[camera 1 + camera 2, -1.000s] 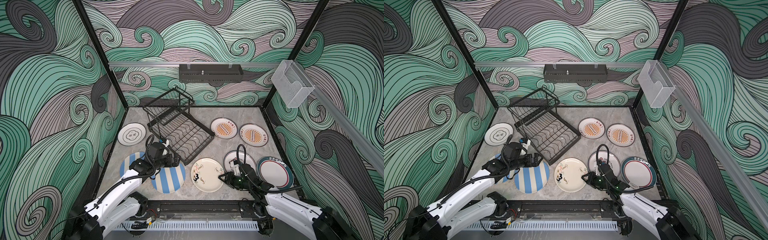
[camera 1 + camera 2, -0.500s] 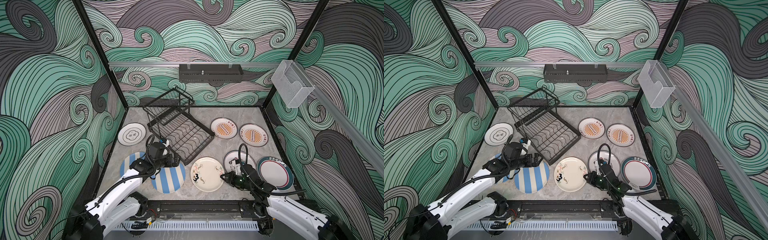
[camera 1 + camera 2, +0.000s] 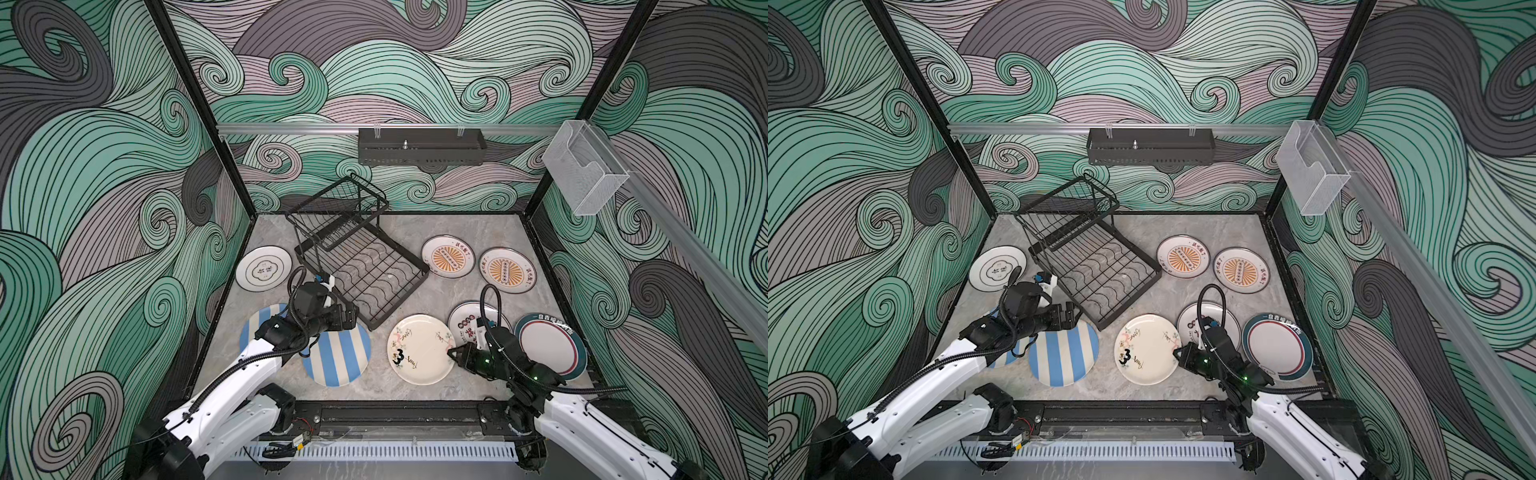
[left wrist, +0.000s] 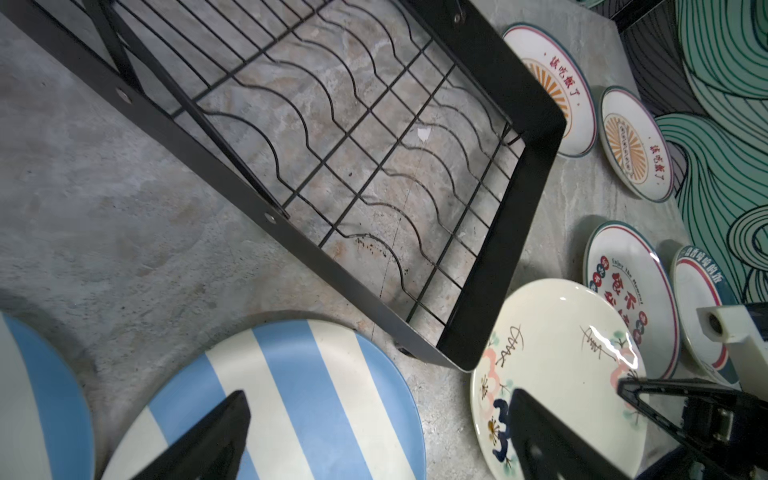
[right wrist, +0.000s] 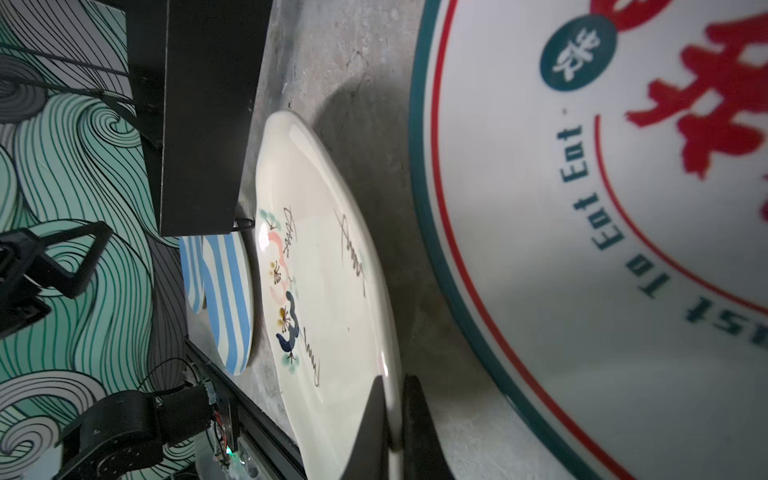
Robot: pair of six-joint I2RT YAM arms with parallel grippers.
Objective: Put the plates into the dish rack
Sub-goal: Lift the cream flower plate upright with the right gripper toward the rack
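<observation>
At the near right, the right gripper (image 5: pixel 390 380) is clamped tight on the right rim of the doodle plate (image 3: pixel 417 349), which lies just beside the near corner of the rack (image 3: pixel 401 300). The plate looks stiff, glazed and breakable, so a thin rim pinch may slip. The left gripper (image 4: pixel 378 401) hovers wide, empty.

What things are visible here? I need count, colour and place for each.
striped plates: two, blue-cream, front left
doodle plate: one, cream, front centre
sunburst plates: two, white-orange, rear right
red-character plate: one, white, front right
teal-rimmed plate: one, white, front right corner
emblem plate: one, white-black, left side
dish rack: one, black, rear centre
perforated tray: one, black, back wall
mesh box: one, white, right wall
left gripper: one, black, open, by the striped plates
right gripper: one, black, shut on doodle plate's rim
</observation>
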